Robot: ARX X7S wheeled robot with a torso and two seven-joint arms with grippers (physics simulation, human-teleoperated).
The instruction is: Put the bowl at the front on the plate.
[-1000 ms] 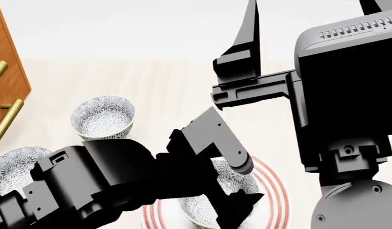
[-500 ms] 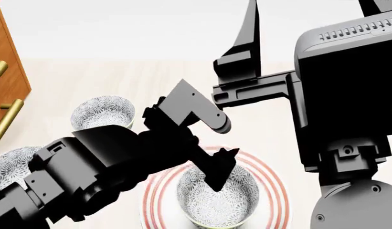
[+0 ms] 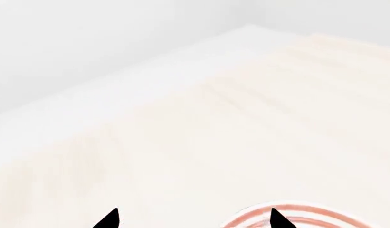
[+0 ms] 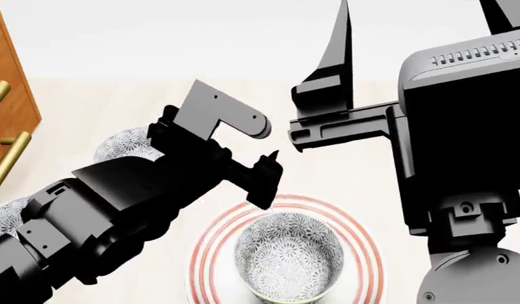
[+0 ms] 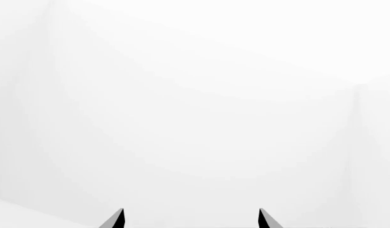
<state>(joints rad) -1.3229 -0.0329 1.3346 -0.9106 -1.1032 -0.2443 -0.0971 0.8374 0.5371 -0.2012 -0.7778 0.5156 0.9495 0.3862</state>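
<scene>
The bowl (image 4: 289, 256) sits upright in the middle of the plate (image 4: 367, 250), so the placing itself looks done and the step in hand is the pull-away. The left gripper (image 4: 264, 168) hangs above the plate's far rim, clear of the bowl, its jaws spread and holding nothing; in the left wrist view only the two fingertips and a sliver of the plate's red rings show against the pale bench (image 3: 245, 123). The right gripper (image 4: 412, 25) is raised high at the far right (its wrist view shows two well-parted fingertips against blank white), also empty.

Next, I judge, the left arm only needs to lift and draw back without brushing the bowl's rim.

A second bowl (image 4: 125, 144) stands beyond the arm on the left, half hidden by it, and a third bowl (image 4: 2, 218) peeks out at the left edge beside a wooden cabinet (image 4: 11, 95) with brass handles. Nothing blocks the way upward.
</scene>
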